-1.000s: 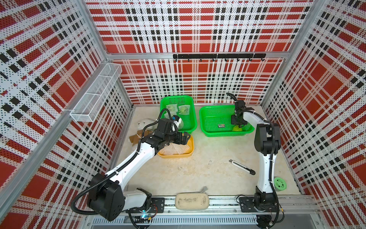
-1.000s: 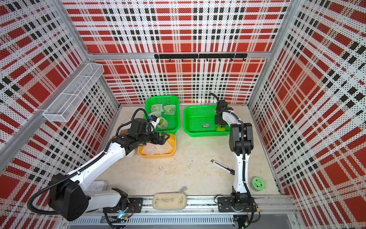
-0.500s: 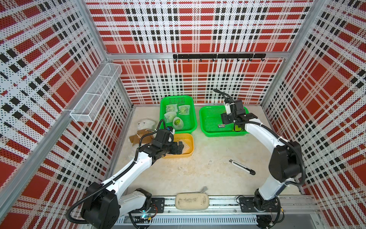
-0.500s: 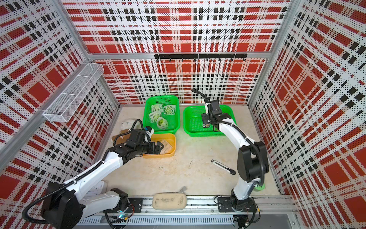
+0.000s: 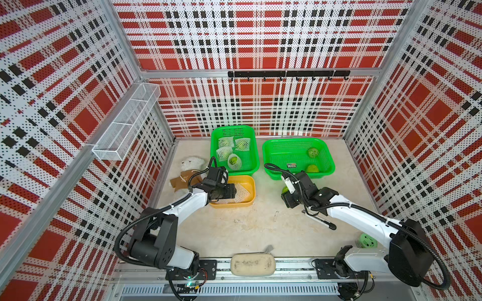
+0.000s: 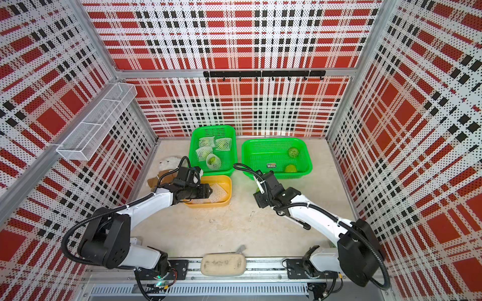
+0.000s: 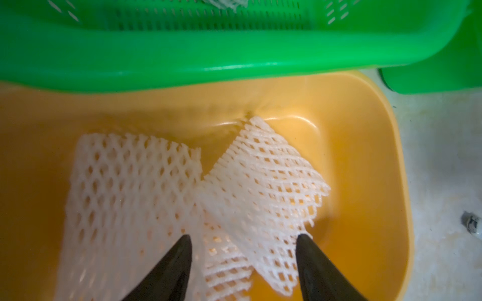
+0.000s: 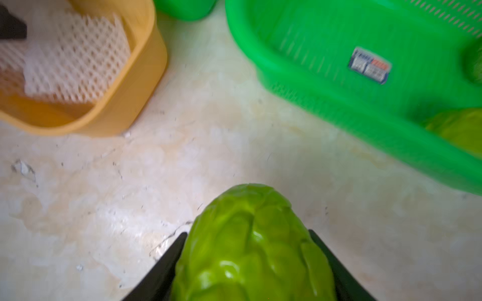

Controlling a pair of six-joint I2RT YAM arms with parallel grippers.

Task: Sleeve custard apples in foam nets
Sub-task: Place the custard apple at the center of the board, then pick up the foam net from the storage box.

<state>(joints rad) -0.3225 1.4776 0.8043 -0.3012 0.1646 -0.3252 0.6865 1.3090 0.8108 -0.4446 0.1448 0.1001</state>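
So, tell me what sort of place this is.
Most likely a robot test cell, not a real packing room: plaid perforated wall panels on three sides, the left arm and right arm mounted on a front rail, and a staged green basket of custard apples.

A narrow green basket [image 5: 232, 127] and a wide green basket [image 5: 284, 153] stand side by side at the back of the tabletop [image 5: 260, 229]. A yellow tub [image 5: 232, 204] sits just before the narrow one, with a white bear [image 5: 193, 164] beside it. A white-and-black utility knife lies apart.
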